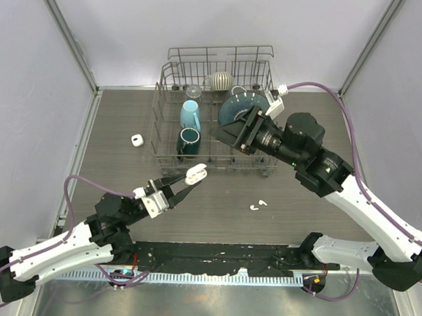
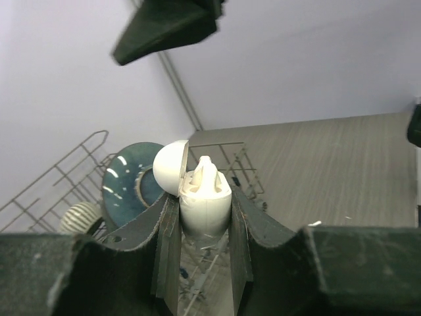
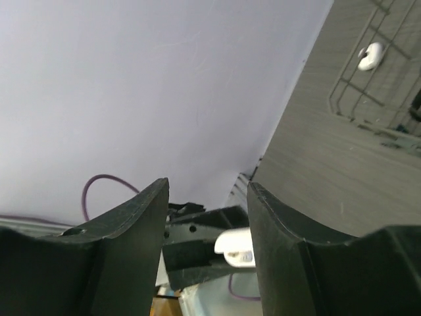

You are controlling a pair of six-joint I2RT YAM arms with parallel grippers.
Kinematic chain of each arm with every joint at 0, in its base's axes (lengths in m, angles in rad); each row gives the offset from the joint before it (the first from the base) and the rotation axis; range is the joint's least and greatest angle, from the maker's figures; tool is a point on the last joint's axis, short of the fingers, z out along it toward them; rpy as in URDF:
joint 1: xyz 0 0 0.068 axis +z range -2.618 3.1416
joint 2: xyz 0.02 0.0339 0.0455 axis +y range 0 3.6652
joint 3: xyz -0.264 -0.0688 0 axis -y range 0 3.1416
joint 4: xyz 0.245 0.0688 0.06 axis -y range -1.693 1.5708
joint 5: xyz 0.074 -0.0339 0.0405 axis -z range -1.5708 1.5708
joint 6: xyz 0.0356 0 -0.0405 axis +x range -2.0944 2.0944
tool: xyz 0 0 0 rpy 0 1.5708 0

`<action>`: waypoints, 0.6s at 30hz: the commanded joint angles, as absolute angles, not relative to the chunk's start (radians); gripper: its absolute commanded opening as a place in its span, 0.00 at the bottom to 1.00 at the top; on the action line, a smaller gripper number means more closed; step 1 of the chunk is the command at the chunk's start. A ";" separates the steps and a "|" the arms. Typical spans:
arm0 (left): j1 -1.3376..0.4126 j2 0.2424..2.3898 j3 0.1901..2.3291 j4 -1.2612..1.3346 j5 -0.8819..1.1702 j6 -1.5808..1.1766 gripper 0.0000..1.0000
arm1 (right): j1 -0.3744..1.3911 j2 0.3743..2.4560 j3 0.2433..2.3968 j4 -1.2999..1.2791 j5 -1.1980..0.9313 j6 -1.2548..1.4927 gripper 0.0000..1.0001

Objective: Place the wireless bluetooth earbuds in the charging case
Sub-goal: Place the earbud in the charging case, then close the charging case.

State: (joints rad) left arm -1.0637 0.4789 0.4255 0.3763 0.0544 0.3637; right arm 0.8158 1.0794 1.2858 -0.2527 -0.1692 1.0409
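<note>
Counting one earbud seemingly seated in the open charging case your left gripper clamps, you're partway: right gripper spread empty, two earbuds loose on table

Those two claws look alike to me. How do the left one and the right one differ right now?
The left claw is clamped on a small white charging case with its lid open; the right claw stands open, holding nothing. The left claw is over the table in front of the dish rack; the right claw hangs over the rack itself. Both are black, two-fingered, and point roughly toward each other.
</note>
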 commanded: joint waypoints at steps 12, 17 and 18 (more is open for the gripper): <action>-1.068 0.658 0.506 0.568 0.063 0.242 0.00 | 1.025 1.210 1.361 -0.589 0.070 0.732 0.49; -1.068 0.686 0.529 0.597 -0.055 0.198 0.00 | 1.155 1.172 1.287 -0.603 0.205 0.787 0.43; -1.066 0.686 0.535 0.598 -0.066 0.196 0.00 | 1.167 1.163 1.275 -0.603 0.237 0.807 0.42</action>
